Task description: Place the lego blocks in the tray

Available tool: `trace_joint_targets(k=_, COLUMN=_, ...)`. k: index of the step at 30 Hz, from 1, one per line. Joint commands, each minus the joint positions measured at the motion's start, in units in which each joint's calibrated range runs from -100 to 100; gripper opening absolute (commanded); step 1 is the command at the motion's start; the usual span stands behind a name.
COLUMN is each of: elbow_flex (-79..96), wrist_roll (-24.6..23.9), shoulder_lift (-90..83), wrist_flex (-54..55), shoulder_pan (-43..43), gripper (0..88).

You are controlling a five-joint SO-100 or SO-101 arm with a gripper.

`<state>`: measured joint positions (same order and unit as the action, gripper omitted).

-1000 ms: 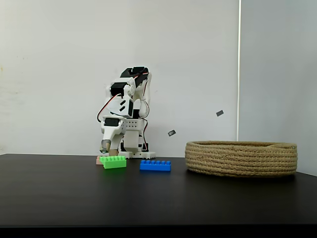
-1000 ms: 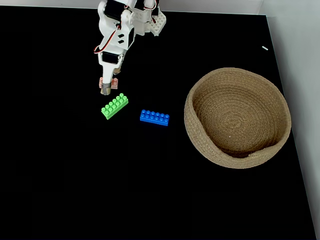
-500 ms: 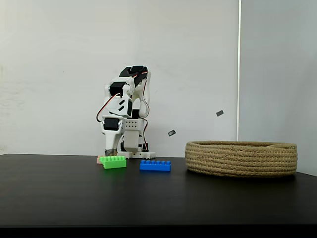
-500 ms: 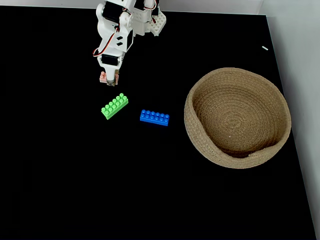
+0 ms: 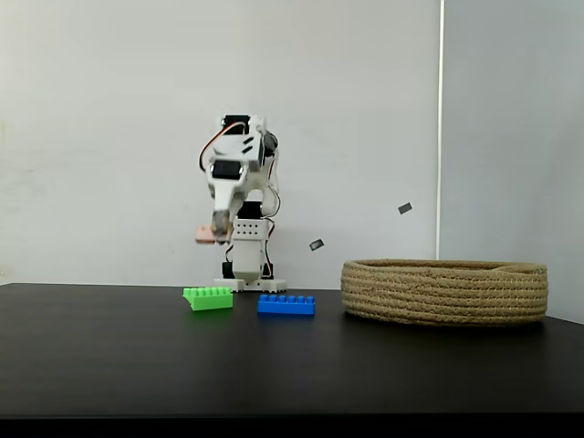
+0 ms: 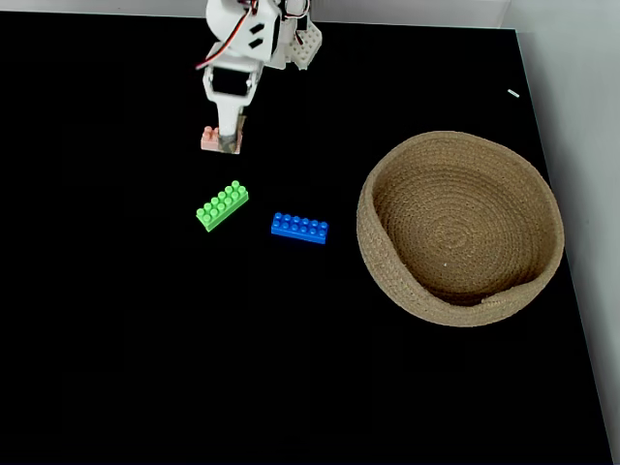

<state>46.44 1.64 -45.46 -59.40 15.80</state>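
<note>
A flat black counter (image 6: 145, 368) carries everything, and behind it stands a plain white wall (image 5: 100, 119) with a vertical seam to the right in the side-on fixed view. Two small dark marks sit on that wall above the tray; no writing or brand can be read anywhere.

The tray (image 6: 387, 281) (image 5: 445, 290), a low round basket of coiled tan rope, rests at the right of the counter with nothing visible inside it.

The green brick (image 6: 222, 205) (image 5: 208, 297) and the blue brick (image 6: 299, 228) (image 5: 286, 305) lie on the counter to its left, near each other but apart.

The tool (image 6: 225, 141) (image 5: 216, 234) is clamped on the pink brick (image 6: 208, 139) (image 5: 204, 234), held clear above the counter in front of the white arm (image 5: 242, 173).
</note>
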Motion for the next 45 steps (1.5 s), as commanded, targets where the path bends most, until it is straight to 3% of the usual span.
trace_joint_targets(k=1, elbow_flex=-7.5, wrist_roll=-5.5, shoulder_lift=-9.8, wrist_flex=6.1, shoulder_pan=-9.6, gripper=0.0)
trace_joint_targets(k=3, elbow_flex=-7.5, wrist_roll=-9.7, shoulder_lift=-9.6, wrist_flex=12.1, shoulder_pan=-14.8, gripper=0.1)
trace_joint_targets(k=6, elbow_flex=-5.9, wrist_roll=-10.4, shoulder_lift=-5.8, wrist_flex=20.9, shoulder_pan=-24.5, gripper=0.1)
trace_joint_targets(k=12, elbow_flex=-16.8, wrist_roll=-16.3, shoulder_lift=11.4, wrist_flex=20.6, shoulder_pan=-32.2, gripper=0.0)
trace_joint_targets(k=16, elbow_flex=-22.4, wrist_roll=-16.2, shoulder_lift=20.0, wrist_flex=21.1, shoulder_pan=-36.0, gripper=0.2)
trace_joint_targets(k=19, elbow_flex=-23.0, wrist_roll=-15.0, shoulder_lift=23.3, wrist_flex=22.5, shoulder_pan=-39.0, gripper=8.0)
trace_joint_targets(k=21, elbow_flex=-21.7, wrist_roll=-15.9, shoulder_lift=24.4, wrist_flex=23.0, shoulder_pan=-40.3, gripper=25.0)
trace_joint_targets(k=25, elbow_flex=-19.6, wrist_roll=-18.2, shoulder_lift=26.5, wrist_flex=24.6, shoulder_pan=-39.8, gripper=45.2)
trace_joint_targets(k=28, elbow_flex=-19.1, wrist_roll=-19.4, shoulder_lift=27.9, wrist_flex=24.6, shoulder_pan=-38.6, gripper=52.5)
trace_joint_targets(k=30, elbow_flex=-18.9, wrist_roll=-20.4, shoulder_lift=27.8, wrist_flex=23.1, shoulder_pan=-37.9, gripper=52.2)
trace_joint_targets(k=35, elbow_flex=-21.7, wrist_roll=-21.6, shoulder_lift=24.7, wrist_flex=6.7, shoulder_pan=-32.1, gripper=52.4)
trace_joint_targets(k=38, elbow_flex=-23.5, wrist_roll=-21.1, shoulder_lift=24.1, wrist_flex=1.5, shoulder_pan=-25.5, gripper=36.7)
trace_joint_targets(k=39, elbow_flex=-23.8, wrist_roll=-20.9, shoulder_lift=24.1, wrist_flex=0.2, shoulder_pan=-23.7, gripper=35.2)
trace_joint_targets(k=43, elbow_flex=-22.0, wrist_roll=-19.7, shoulder_lift=24.6, wrist_flex=-1.1, shoulder_pan=-18.8, gripper=48.7)
trace_joint_targets(k=45, elbow_flex=-20.0, wrist_roll=-18.3, shoulder_lift=24.6, wrist_flex=-1.0, shoulder_pan=-17.8, gripper=49.4)
